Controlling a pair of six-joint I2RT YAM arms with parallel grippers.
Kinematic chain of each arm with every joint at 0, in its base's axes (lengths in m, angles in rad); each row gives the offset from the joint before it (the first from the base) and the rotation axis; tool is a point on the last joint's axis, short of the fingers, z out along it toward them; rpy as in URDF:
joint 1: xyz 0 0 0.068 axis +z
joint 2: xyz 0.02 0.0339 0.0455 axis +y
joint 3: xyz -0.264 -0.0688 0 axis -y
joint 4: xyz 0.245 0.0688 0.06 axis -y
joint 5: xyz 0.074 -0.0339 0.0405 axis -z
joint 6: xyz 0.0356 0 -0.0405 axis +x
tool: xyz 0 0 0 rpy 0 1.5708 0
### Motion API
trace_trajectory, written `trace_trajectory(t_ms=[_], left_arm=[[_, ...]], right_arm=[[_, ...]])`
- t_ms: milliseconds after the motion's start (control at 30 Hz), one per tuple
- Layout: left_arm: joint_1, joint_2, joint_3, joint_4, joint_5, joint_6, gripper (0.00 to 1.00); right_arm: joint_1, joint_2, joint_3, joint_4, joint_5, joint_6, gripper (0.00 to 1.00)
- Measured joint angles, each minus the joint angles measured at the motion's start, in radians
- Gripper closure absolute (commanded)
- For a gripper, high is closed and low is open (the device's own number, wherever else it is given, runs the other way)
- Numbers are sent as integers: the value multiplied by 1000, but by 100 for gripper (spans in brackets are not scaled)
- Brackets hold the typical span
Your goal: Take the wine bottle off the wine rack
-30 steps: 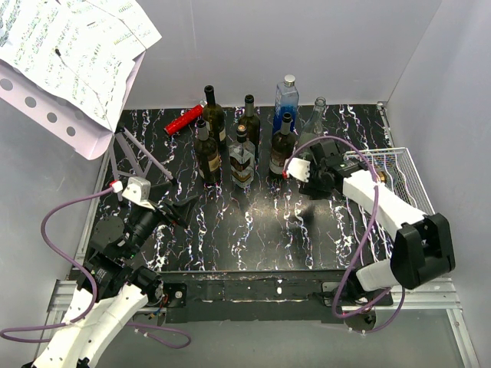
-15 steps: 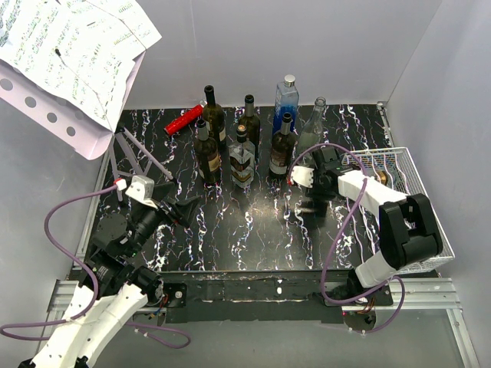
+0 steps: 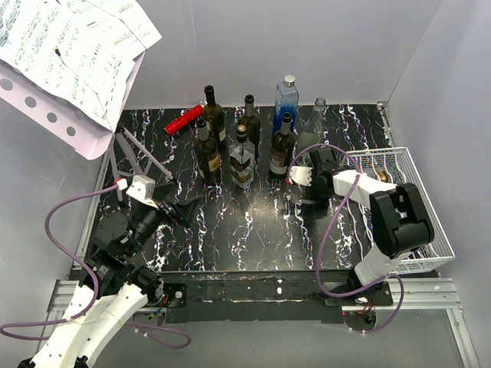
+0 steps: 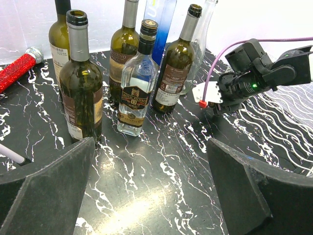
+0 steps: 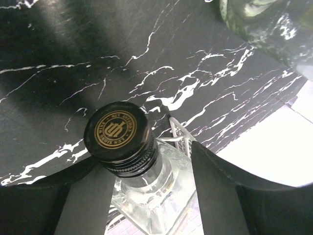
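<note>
Spanning the top view, the black marbled table carries the white wine rack at its right edge. The left gripper hangs at lower left, jaws spread wide, holding nothing. The right gripper, just left of the rack, is closing around the neck of the wine bottle. The bottle is clear glass, seen nearly end-on, its long axis rising from lower centre to the black cap — which points at the wrist camera, with a rack wire just behind.
</note>
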Motion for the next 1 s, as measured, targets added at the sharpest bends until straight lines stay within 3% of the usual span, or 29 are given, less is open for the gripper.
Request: trace_trajectory(t_ms=[100,200,367,433,500,567,1000], left_arm=[[-1,0,0,0,0,1,2],[-2,0,0,0,0,3,2],[-2,0,0,0,0,3,2],[-2,0,0,0,0,3,2],[-2,0,0,0,0,3,2],[-2,0,0,0,0,3,2],[-2,0,0,0,0,6,2]], right_arm=[[-1,0,-3,21,1,-5,36],[-3,2,-16,42,5,-12,48],[-6,6,-24,51,3,-34,55],[-6,5,-24,54,1,-42,65],[-5,3,-24,57,-3,-45,86],[-5,-5,-26,56,-9,-42,99],[89,-84,-50,38,-7,-12,99]])
